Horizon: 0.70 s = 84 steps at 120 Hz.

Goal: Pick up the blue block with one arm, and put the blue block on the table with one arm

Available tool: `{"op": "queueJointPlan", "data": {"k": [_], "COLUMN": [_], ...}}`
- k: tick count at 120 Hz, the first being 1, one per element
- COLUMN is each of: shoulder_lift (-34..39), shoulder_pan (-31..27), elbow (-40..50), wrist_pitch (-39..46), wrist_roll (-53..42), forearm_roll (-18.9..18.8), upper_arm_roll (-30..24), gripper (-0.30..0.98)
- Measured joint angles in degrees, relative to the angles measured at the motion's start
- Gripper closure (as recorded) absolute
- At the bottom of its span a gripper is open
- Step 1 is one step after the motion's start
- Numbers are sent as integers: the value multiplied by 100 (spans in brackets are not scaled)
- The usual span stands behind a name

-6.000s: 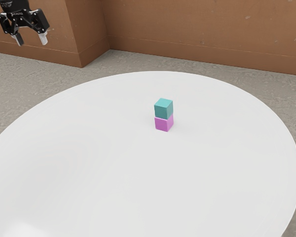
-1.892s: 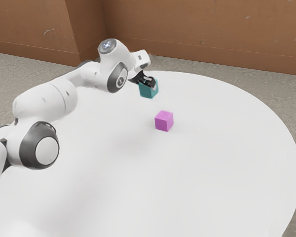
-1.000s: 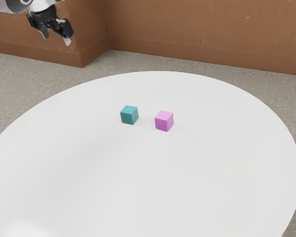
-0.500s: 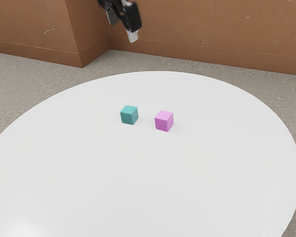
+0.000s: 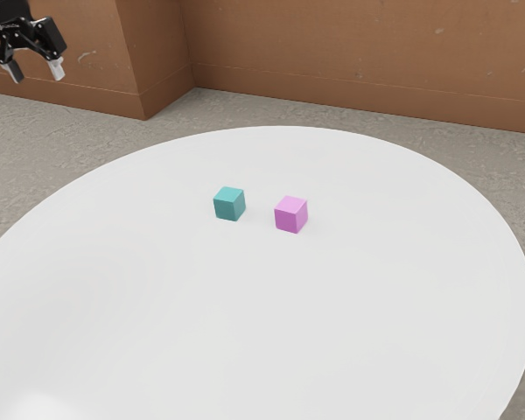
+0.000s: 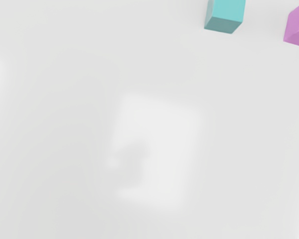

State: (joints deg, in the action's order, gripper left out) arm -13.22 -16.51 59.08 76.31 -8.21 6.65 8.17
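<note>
White table: I read the round top (image 5: 245, 332) as my put-down surface; the brown wall (image 5: 350, 52) stands behind it.
Gripper: it hangs (image 5: 35, 70) well off the blocks, toward the exterior view's upper left, its two fingers spread and nothing between them, so released.
Blue block: teal to my eye, it (image 5: 229, 204) sits upright and flat on the table.
Pink block: its neighbour (image 5: 290, 214) stands near it, a strip of bare white between the two.
Step in hand: the placing looks done to me, so I'd rest the arm high, leave the fingers apart and avoid any sweep back over the blocks; a low pass could knock either one.
Exterior against wrist: outside, I get both cubes whole and the finger spread; at the wrist, the pink one is cropped, but I gain a squarish gleam (image 6: 174, 144) on the tabletop.
</note>
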Motion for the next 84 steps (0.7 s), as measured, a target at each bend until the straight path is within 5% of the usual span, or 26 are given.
{"op": "queueJointPlan", "data": {"k": [84], "shoulder_lift": [0], "shoulder_pan": [0], "elbow": [0], "wrist_pitch": [-25], "wrist_roll": [-71], "forearm_roll": [38], "upper_arm_roll": [0], "gripper": [2]}}
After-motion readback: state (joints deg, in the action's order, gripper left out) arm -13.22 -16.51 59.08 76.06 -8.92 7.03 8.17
